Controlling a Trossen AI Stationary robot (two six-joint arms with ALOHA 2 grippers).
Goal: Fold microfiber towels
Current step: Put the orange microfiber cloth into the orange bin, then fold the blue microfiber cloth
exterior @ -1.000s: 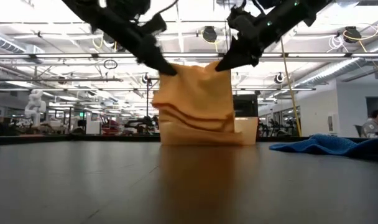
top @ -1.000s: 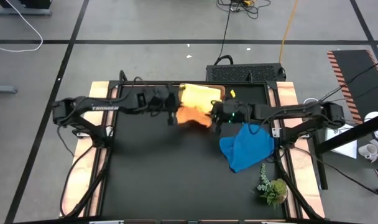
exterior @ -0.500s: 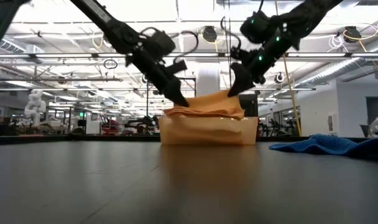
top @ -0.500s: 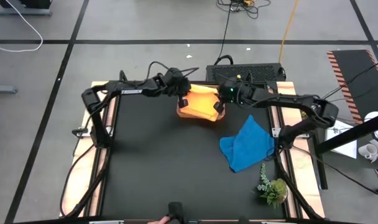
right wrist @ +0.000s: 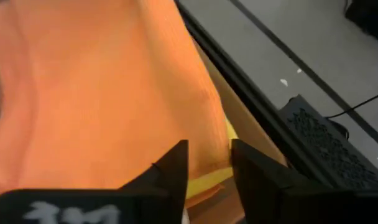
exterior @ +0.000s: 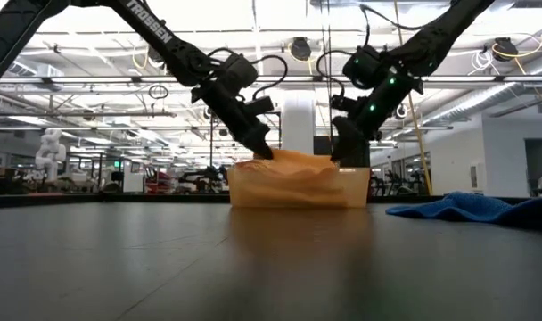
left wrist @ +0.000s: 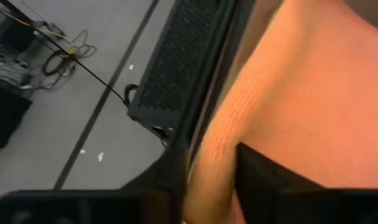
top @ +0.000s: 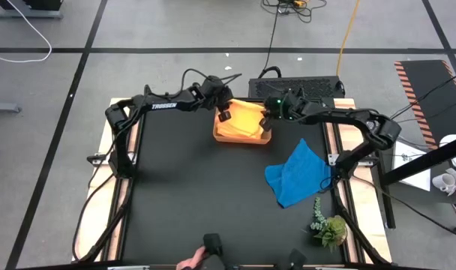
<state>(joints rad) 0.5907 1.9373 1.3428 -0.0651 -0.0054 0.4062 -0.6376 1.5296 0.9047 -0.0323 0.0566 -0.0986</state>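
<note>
An orange towel [top: 241,124] lies rumpled on top of the brown tray [exterior: 298,191] at the table's far middle, over a yellow towel [right wrist: 209,181]. My left gripper [top: 224,114] is at the towel's left far corner. My right gripper [top: 265,120] is at its right far corner. Both slant down from above with their fingers apart. In each wrist view the cloth's edge lies in the gap: left gripper [left wrist: 212,186], right gripper [right wrist: 209,168]. A blue towel [top: 295,174] lies crumpled on the table to the right. My left gripper has the orange towel's rolled edge [left wrist: 215,149] between its parted fingers, coming slanting down from the left. The cloth fills the gap and lies on the tray's stack. My right gripper has the towel's edge [right wrist: 207,146] in its gap, slanting down from the right; whether its fingers [right wrist: 171,167] touch it I cannot tell.
A small green plant sprig [top: 327,225] lies near the table's right front corner. A black box [top: 295,87] stands just beyond the far edge. A person's hand [top: 189,263] shows at the near edge. The table's left and middle are bare black mat [top: 183,195].
Both grippers have carried the orange towel toward the far edge and down onto the tray. The towel hung upright and spread between them a second ago; now it lies slumped in a low heap on the tray's stack.
</note>
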